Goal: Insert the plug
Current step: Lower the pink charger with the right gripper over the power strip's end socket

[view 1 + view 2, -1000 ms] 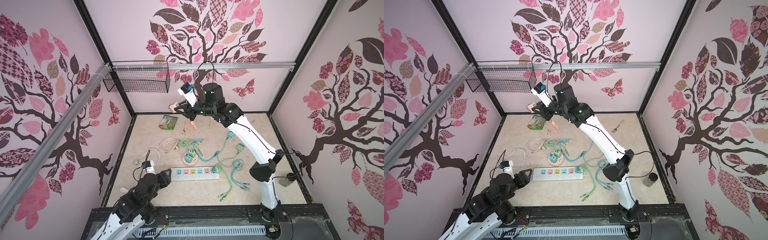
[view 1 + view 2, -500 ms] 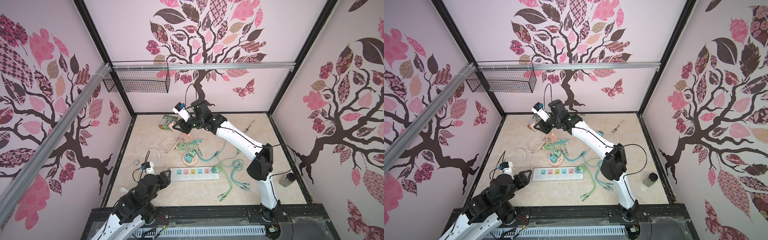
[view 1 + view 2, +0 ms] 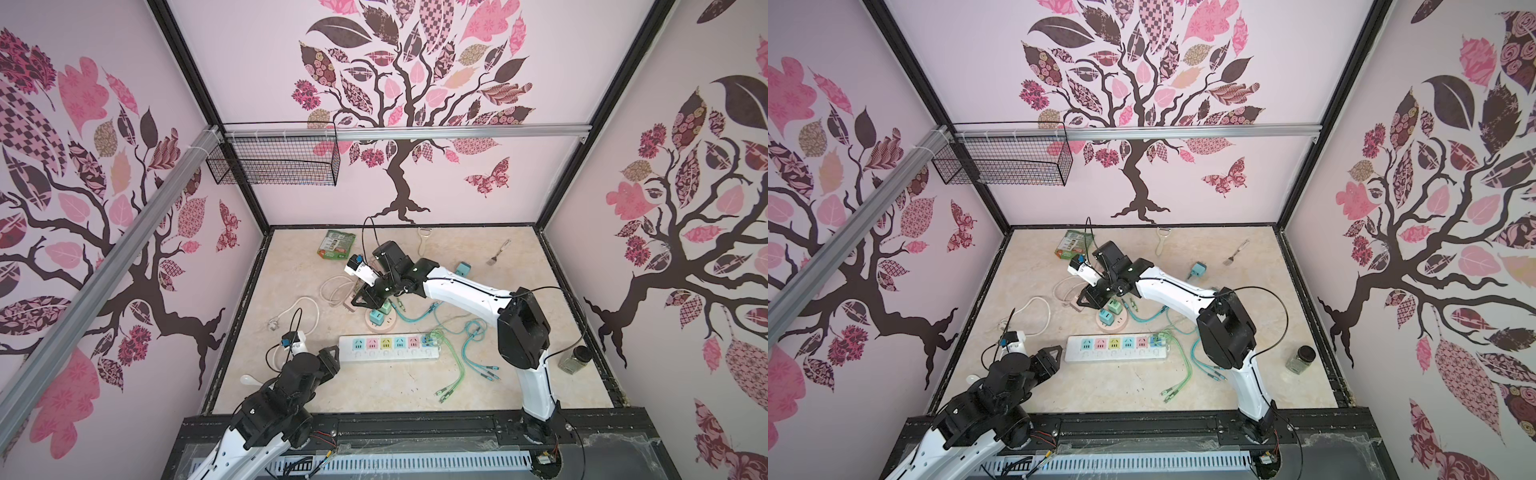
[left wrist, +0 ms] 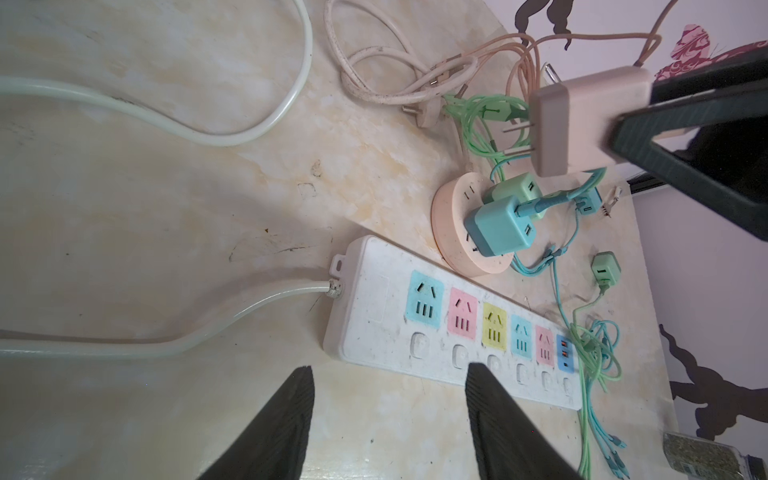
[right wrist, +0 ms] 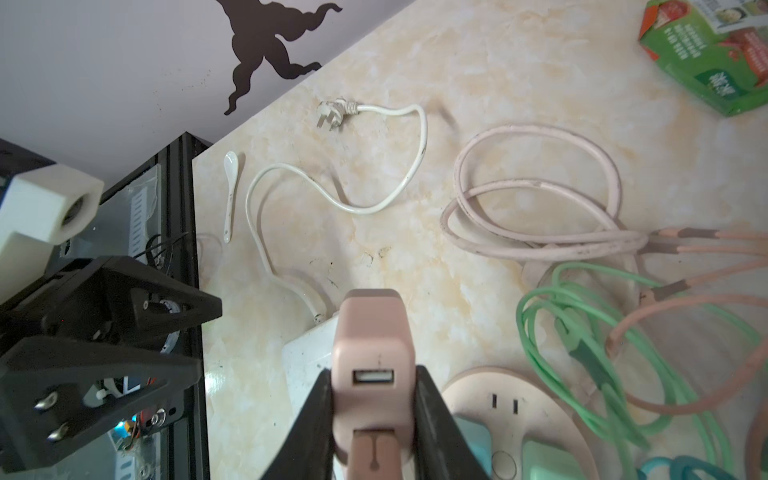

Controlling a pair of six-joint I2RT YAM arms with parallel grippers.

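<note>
My right gripper is shut on a pink plug, its fingers clamping both sides. In the left wrist view the plug hangs in the air with its two metal prongs free, just above the round pink socket. That socket holds a blue adapter and a green one. In both top views the right gripper hovers over the round socket. My left gripper is open and empty, by the near left end of the white power strip.
Teal and green cables tangle right of the strip, and a pink cord coil and white cord lie left of the socket. Also here are a green packet, peeler, fork, jar and spoon.
The right arm has come down from high near the back wall to just above the round socket, carrying the plug. The left arm has sunk a little.
</note>
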